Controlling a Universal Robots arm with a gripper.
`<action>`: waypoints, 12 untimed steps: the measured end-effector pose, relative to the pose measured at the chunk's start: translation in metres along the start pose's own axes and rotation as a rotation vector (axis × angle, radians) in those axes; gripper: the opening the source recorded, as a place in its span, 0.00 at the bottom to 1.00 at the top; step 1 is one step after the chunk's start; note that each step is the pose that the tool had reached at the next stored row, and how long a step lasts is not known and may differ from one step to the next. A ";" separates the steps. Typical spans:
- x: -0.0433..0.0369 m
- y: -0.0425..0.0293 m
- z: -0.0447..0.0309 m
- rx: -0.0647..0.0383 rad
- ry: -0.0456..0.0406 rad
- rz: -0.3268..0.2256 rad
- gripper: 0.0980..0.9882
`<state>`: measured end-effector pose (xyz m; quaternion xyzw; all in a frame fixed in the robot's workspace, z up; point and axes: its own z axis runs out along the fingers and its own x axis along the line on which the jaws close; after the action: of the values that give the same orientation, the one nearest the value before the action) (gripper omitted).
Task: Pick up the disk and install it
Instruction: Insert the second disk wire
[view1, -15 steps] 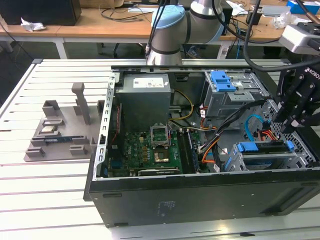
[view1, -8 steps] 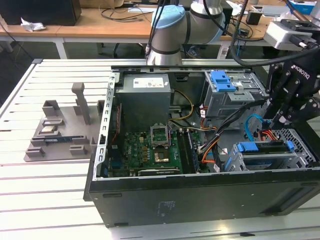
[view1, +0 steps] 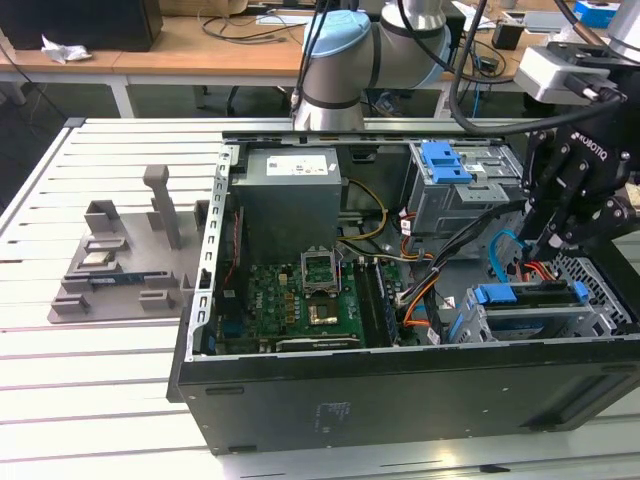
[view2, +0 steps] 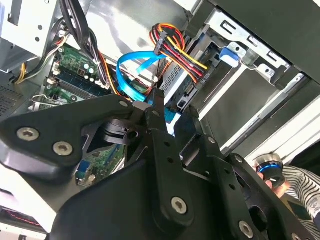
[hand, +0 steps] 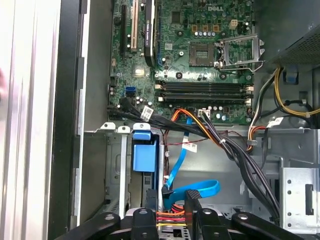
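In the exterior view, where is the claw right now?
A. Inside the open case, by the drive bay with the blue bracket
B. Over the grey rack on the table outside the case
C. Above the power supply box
A: in the exterior view the claw hangs inside the open case, just above the blue-bracketed disk in its bay.

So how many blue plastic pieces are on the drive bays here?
2. One is the latch on the grey cage; the other is the bracket on the disk, under the gripper. Cables may hide more.

Exterior view looks down from the open computer case's (view1: 400, 380) long side; both wrist views peer closely inside.
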<state>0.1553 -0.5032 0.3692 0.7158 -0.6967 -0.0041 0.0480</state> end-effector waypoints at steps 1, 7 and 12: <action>0.0000 0.0000 0.0000 0.000 0.0001 0.000 0.30; 0.0000 0.0000 0.0000 0.000 0.0002 -0.001 0.28; 0.0015 0.0000 0.0003 0.000 0.0025 0.000 0.07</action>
<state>0.1552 -0.5048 0.3689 0.7159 -0.6965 -0.0032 0.0489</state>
